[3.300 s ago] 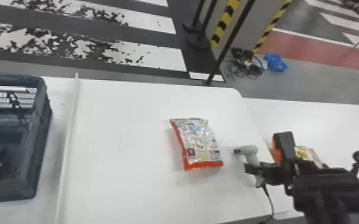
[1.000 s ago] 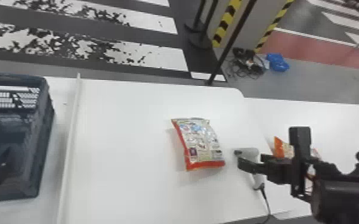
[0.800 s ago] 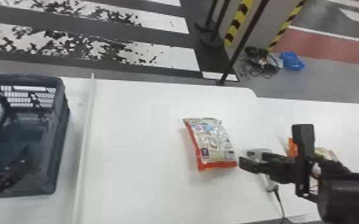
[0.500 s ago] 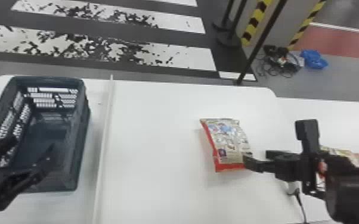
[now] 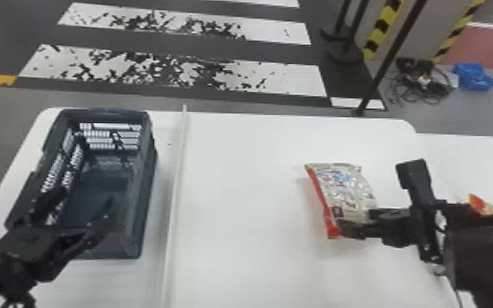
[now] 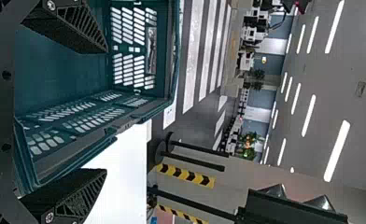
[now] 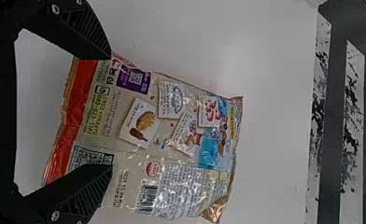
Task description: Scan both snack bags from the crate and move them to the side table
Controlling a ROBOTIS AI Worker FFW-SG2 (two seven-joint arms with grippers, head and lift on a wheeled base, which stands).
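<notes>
From where I stand, the dark crate [image 5: 146, 192] sits on the white worktop [image 5: 237, 184], a pale strip [image 5: 178, 176] running just to its right. The left pincer [image 5: 84, 200] hangs at the crate's near end, spread wide with nothing in its grip. Well to the right of the crate, one snack bag [image 5: 340, 186] lies flat (the busy side up, red along one edge). The right pincer [image 5: 355, 218] is over that bag's near end, its fingers well apart, not closed on it. Farther right of the crate, an orange-cornered bag [image 5: 479, 203] lies on the side worktop [image 5: 479, 164], partly behind the right arm [image 5: 487, 250].
</notes>
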